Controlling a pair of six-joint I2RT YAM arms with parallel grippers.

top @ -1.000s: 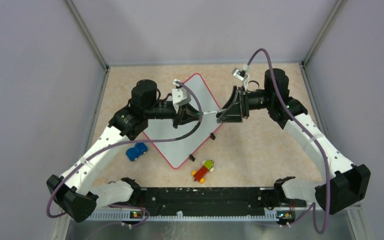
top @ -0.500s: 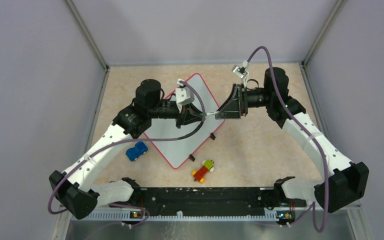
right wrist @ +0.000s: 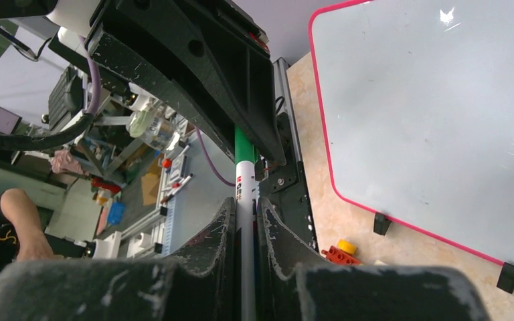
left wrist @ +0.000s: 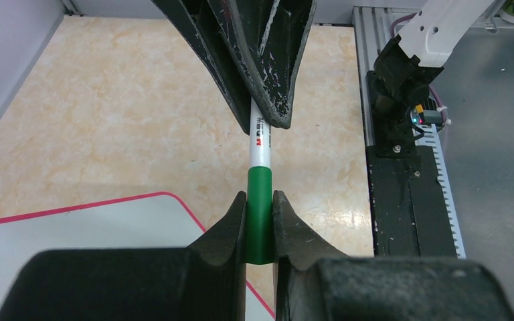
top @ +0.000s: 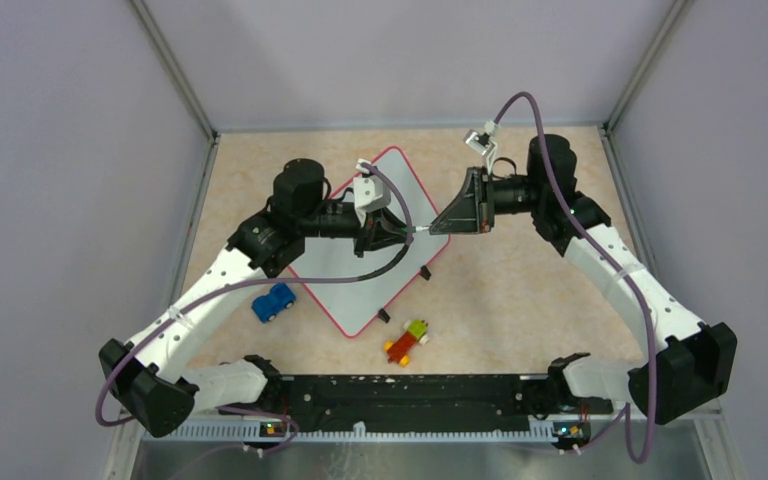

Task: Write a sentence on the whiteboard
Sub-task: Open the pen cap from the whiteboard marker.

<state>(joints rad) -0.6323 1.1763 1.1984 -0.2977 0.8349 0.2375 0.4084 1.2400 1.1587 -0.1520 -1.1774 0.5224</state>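
Observation:
The whiteboard (top: 360, 290) lies flat on the table, white with a red-pink rim, partly under my left arm. No sentence shows on it; its bare face (right wrist: 428, 100) is blank. Above its right corner a marker (top: 422, 229) hangs level between both grippers. My left gripper (left wrist: 260, 204) is shut on the marker's green cap (left wrist: 260, 190). My right gripper (right wrist: 245, 207) is shut on its white barrel (right wrist: 245, 175). The two grippers face each other tip to tip, the left gripper (top: 400, 232) left of the right gripper (top: 440, 227).
A blue toy car (top: 274, 302) sits left of the board's near corner. A red, yellow and green brick toy (top: 407, 342) lies in front of it. Black clips (top: 425, 272) stick out from the board's right edge. Grey walls enclose the table.
My right gripper has stayed at the marker's barrel and gone from open to shut on it. The left gripper has kept its hold on the cap.

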